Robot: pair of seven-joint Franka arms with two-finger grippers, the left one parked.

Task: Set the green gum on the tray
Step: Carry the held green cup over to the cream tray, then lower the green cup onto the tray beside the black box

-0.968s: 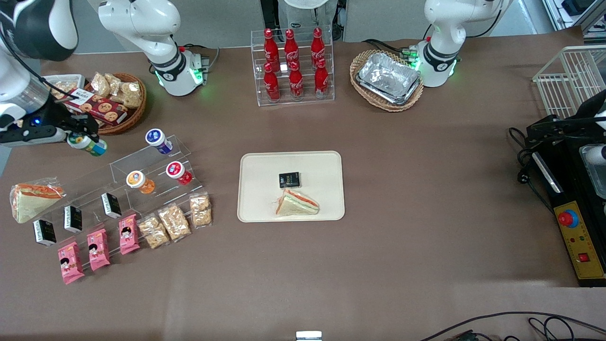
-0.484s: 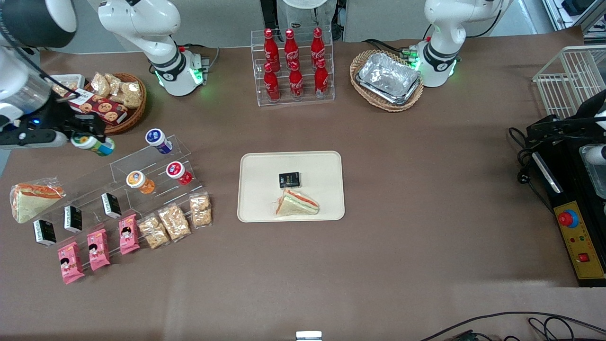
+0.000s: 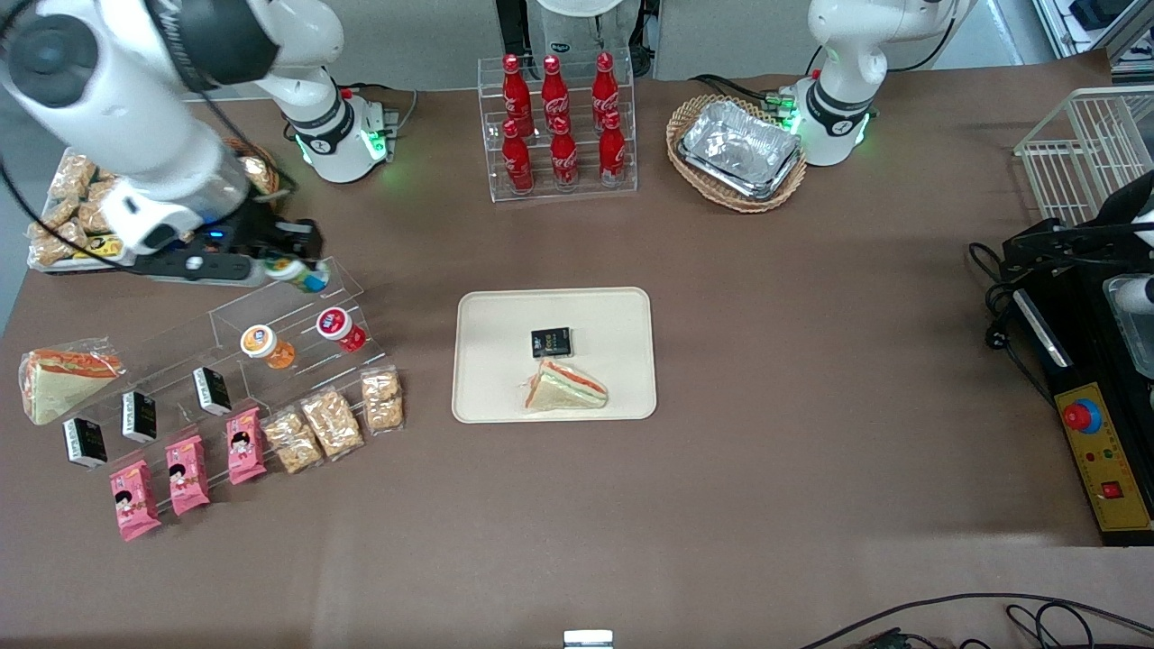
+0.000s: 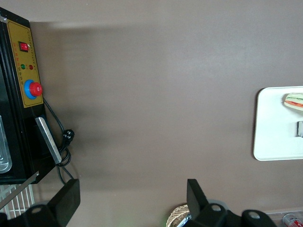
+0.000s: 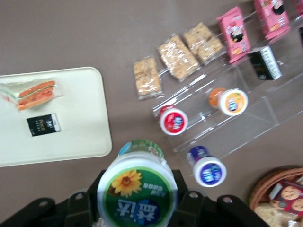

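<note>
The tool [image 3: 293, 261] grips the green gum [image 3: 300, 273] (lifted, above the acrylic rack [image 3: 270, 315]); carrying to the tray [image 3: 622, 311], at its four o'clock, remains.

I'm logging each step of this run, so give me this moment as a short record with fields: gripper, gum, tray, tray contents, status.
gripper: the gripper is above the clear display stand, shut on the green gum
green gum: green gum held off the table, lid toward the wrist camera
tray: tray lies flat mid-table, toward the parked arm's end from the gripper
tray contents: wrapped sandwich and small black packet
status: gum not yet on the tray
</note>
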